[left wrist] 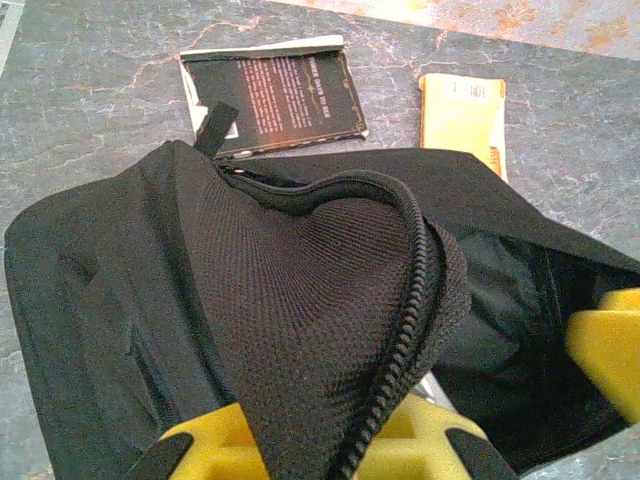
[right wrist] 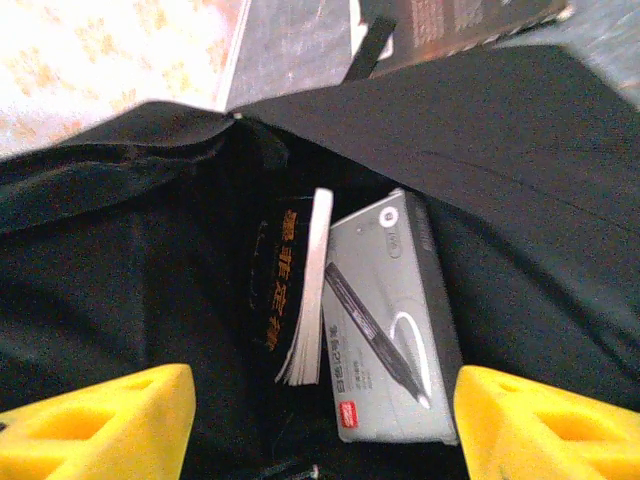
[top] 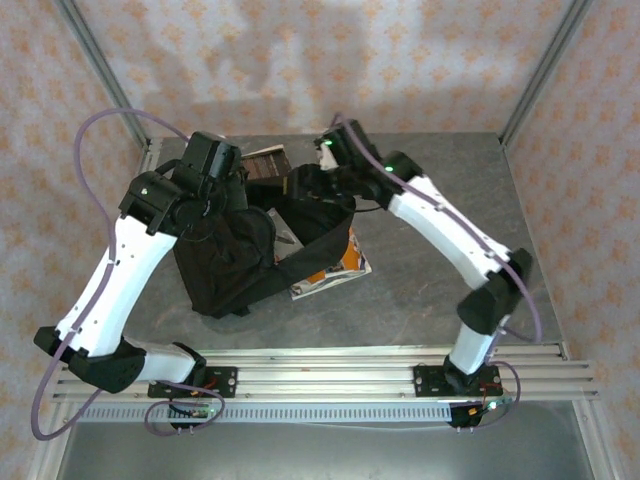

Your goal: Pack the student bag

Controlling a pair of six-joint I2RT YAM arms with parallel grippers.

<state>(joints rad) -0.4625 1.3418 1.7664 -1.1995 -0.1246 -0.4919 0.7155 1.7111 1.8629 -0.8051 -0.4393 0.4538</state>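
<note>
On the grey marbled table [top: 440, 290], the soft black student bag [top: 225, 265] gapes; right hand [right wrist: 322, 395] spread, left hand [left wrist: 515, 385] clamped on the fabric.

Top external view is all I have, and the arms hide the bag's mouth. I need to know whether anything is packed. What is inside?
Observer: The right wrist view looks into the bag. A dark book with orange lettering and a grey pen box lie side by side inside.
Operator: Is the right pincer holding either?
Observer: No. The right pincer is open, its fingers spread wide and gripping nothing.
Operator: And the left one?
Observer: The left pincer is closed on the bag's fabric beside the zip, with the flap raised.
</note>
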